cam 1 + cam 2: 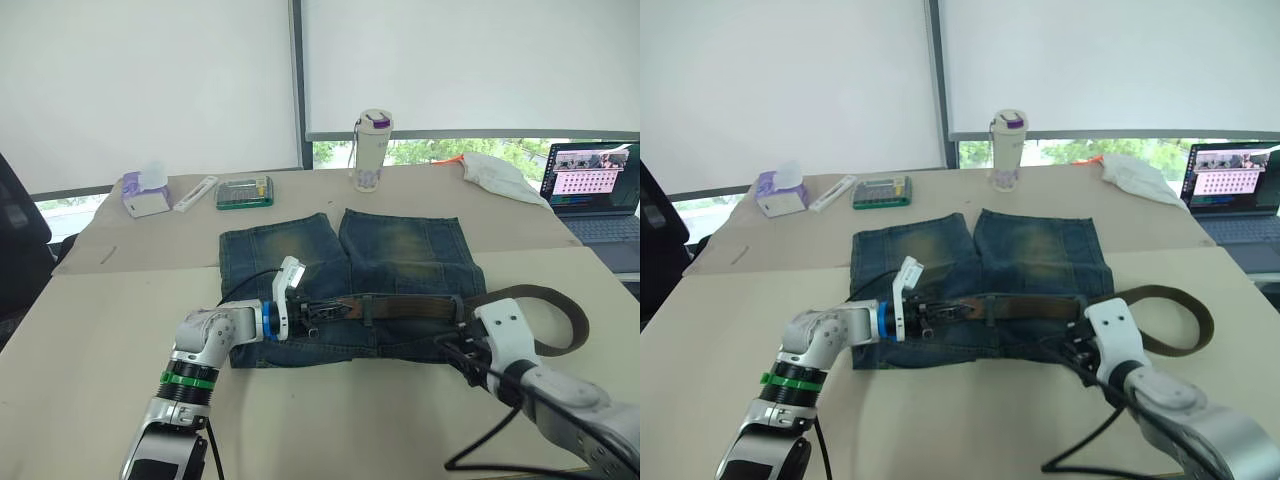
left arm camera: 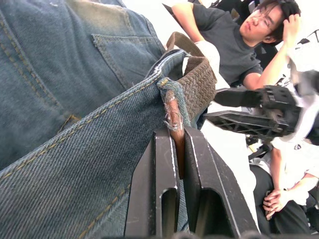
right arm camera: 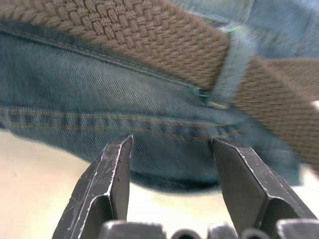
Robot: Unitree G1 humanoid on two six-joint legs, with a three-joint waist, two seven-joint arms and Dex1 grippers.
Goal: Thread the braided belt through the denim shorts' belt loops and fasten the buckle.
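Already the braided belt (image 1: 405, 306) runs along the waistband of the denim shorts (image 1: 345, 270), under several belt loops (image 1: 368, 309), and its long free tail curls off past the shorts' right edge. I'd judge the threading only partly done and the fastening still ahead; the buckle is too small to pick out. The left gripper (image 2: 180, 149) pinches the belt's end near the middle of the waistband. The right gripper (image 3: 172, 149) hangs with fingers spread, just short of the waistband. The left wrist view alone catches people seated beyond the shorts.
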